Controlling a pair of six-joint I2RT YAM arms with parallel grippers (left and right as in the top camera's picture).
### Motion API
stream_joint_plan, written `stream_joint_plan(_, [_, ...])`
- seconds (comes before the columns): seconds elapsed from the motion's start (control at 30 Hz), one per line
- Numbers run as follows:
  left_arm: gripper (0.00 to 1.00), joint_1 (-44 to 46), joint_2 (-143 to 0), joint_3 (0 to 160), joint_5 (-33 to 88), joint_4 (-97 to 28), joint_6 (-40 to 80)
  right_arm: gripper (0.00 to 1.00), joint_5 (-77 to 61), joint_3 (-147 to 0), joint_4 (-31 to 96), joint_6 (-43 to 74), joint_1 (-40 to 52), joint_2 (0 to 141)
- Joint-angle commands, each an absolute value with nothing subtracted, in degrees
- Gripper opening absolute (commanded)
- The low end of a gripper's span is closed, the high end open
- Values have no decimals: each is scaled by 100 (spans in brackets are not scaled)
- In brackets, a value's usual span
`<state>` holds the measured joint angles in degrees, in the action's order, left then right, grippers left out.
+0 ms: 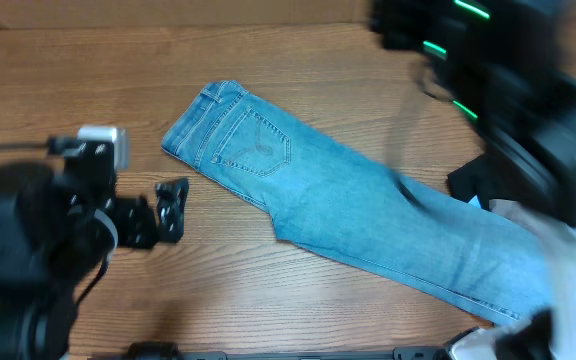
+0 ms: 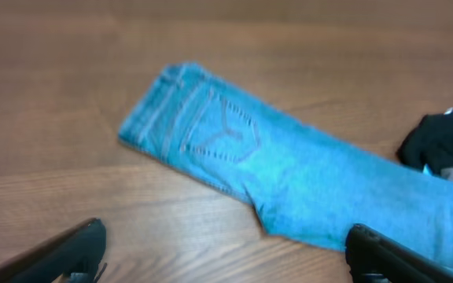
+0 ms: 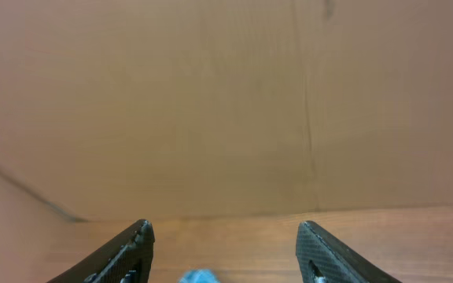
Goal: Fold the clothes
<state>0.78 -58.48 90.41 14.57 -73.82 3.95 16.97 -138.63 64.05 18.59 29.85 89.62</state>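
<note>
Fingers of our left gripper [image 2: 226, 263] stand spread and empty, near the waistband of the jeans [image 1: 348, 210]. Our right gripper [image 3: 226, 255] is spread and empty too. The jeans lie flat, diagonal on the table [image 1: 88, 60]. We judge the legs already stacked lengthwise, with the crosswise folds left to do.

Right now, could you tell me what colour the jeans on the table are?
The jeans are light blue, seen best in the overhead view.
</note>
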Motion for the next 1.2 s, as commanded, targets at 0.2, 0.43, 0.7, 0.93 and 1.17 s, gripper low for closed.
stream_joint_plan(0.2, [27, 454, -8436, 9039, 1588, -7262, 189, 62, 1750, -13935, 7791, 2309, 2670, 8401])
stream_joint_plan(0.43, [4, 738, -10206, 9039, 491, -6700, 471, 59, 1636, -13906, 8519, 2429, 2366, 8803])
stream_joint_plan(0.7, [4, 738, -11957, 9039, 329, -5634, 596, 59, 860, -13906, 9120, 2425, 2032, 9596])
stream_joint_plan(0.93, [4, 456, -12733, 9039, -598, -5057, 1540, 60, 725, -13904, 9548, 2423, 1721, 10136])
stream_joint_plan(1.17, [4, -650, -12811, 9037, -1234, -5640, 2084, 64, 742, -13758, 9657, 2403, 1173, 10300])
